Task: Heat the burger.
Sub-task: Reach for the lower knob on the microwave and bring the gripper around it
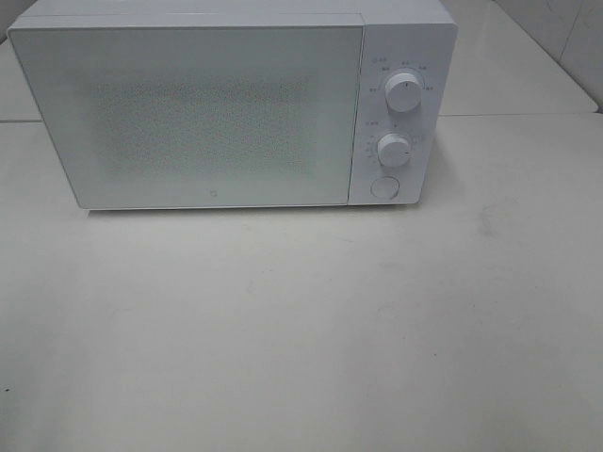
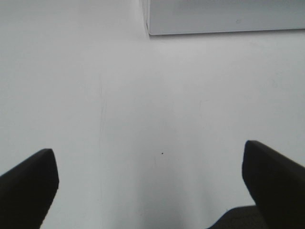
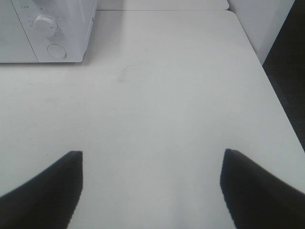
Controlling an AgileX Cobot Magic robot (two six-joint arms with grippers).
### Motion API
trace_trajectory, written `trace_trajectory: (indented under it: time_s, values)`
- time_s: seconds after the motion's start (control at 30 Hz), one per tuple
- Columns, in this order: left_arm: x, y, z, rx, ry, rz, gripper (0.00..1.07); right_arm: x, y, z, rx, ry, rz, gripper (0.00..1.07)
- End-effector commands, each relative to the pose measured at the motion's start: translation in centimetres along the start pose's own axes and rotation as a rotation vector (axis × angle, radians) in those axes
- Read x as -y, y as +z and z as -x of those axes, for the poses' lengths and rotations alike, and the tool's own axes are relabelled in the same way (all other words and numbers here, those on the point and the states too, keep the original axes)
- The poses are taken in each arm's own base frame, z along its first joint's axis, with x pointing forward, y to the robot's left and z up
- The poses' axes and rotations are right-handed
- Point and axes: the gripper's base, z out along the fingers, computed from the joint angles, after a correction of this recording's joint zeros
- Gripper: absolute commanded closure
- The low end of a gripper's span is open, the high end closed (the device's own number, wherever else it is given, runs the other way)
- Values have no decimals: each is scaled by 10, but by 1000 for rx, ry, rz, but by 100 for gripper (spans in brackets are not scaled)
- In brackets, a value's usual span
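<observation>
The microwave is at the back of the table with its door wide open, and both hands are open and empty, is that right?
Not quite. The microwave door is shut, as the exterior high view shows. The rest holds: it sits at the back of the table, and the left hand and right hand are open and empty.

White microwave [image 1: 231,105], door [image 1: 188,141] shut, upper knob [image 1: 403,91], lower knob [image 1: 394,150], white table [image 1: 301,330]

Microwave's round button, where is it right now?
In the exterior high view, the round button sits at the lower right front corner of the microwave, directly below the lower knob.
</observation>
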Motion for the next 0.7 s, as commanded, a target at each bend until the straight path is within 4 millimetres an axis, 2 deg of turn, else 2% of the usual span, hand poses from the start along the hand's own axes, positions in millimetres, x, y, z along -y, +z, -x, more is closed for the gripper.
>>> trace_trajectory:
  time_s: [0.03, 0.1, 0.7]
  values:
    - [0, -4, -9, 11, -20, 4, 7, 0, -2, -3, 27, -5, 3, 31]
    - [1, -10, -21, 42, -34, 2, 7, 0, -2, -3, 27, -5, 3, 31]
    - [4, -38, -40, 257, -12, -3, 7, 0, -2, -3, 27, -5, 3, 31]
